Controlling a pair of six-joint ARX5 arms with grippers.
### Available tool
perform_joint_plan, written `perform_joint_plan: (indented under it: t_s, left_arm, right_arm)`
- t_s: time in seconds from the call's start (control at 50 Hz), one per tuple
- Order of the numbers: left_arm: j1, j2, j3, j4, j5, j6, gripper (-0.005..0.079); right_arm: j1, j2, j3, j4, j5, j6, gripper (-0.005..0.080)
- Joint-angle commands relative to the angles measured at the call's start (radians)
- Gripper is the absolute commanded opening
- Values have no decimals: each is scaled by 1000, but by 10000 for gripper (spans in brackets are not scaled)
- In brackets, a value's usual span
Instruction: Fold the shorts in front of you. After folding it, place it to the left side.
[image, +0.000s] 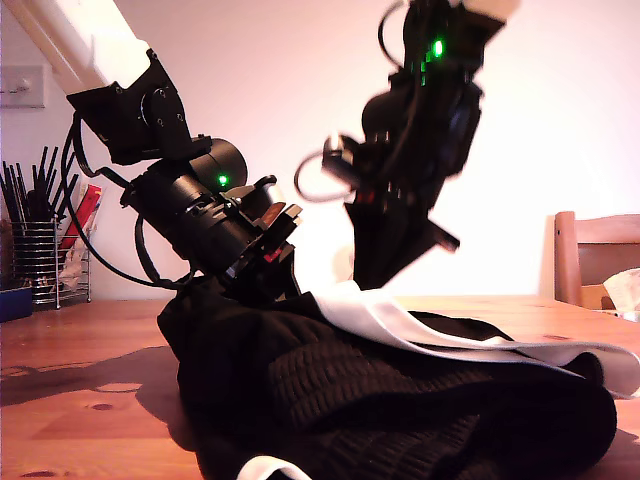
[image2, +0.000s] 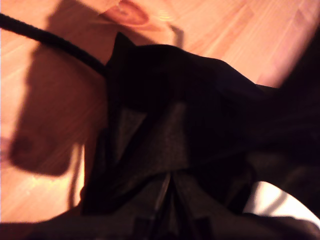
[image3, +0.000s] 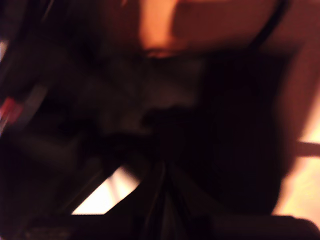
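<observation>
The large black soft fabric shorts with wide white bands sit bunched in a heap on the brown wooden counter, in the middle of the exterior view and running off its bottom edge.

My first end effector looks pinched nearly closed on a fold of the black cloth. My second end effector: view is blurred and dark, cloth is at the jaws, can't tell how far open it is or whether it grips. In the exterior view both arms come down to the heap's far side, close together.

Risks, as I judge them:
- Thin pinch, cloth slips out on lift.
- Grabbing several layers at once, so the fold comes out crooked.
- End effectors close together, could collide or tangle in loose cable.
- White band trails loose and may drag.

No brand, label or writing readable.
</observation>
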Motion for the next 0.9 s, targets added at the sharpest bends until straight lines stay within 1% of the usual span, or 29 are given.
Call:
perform_joint_plan:
  t_s: [0.0,0.08,0.2,0.38,0.52,0.58,0.7,0.88]
  left_arm:
    - [1,16,-9,4,-2,2,-12]
    - [1,16,-9,-1,-2,2,-12]
    - [1,16,-9,-6,-2,2,-12]
    - [1,16,-9,-5,-2,2,-12]
    - [0,16,-9,-8,-2,4,-12]
    - [-4,16,-9,-9,-2,4,-12]
    - [-8,16,-9,-13,-2,5,-12]
    - [-10,16,-9,-25,-2,13,-12]
  right_arm:
    - [21,-61,-8,25,57,-10,-13]
    - [39,-106,-47,91,124,-2,-13]
    - [55,-208,-185,245,193,33,-13]
    - [54,-432,-455,481,216,66,-13]
    - [51,-579,-631,616,215,110,-13]
    - [50,-602,-680,651,187,136,-13]
    - [21,-595,-727,660,84,196,-13]
    - [-8,-563,-745,694,-17,219,-13]
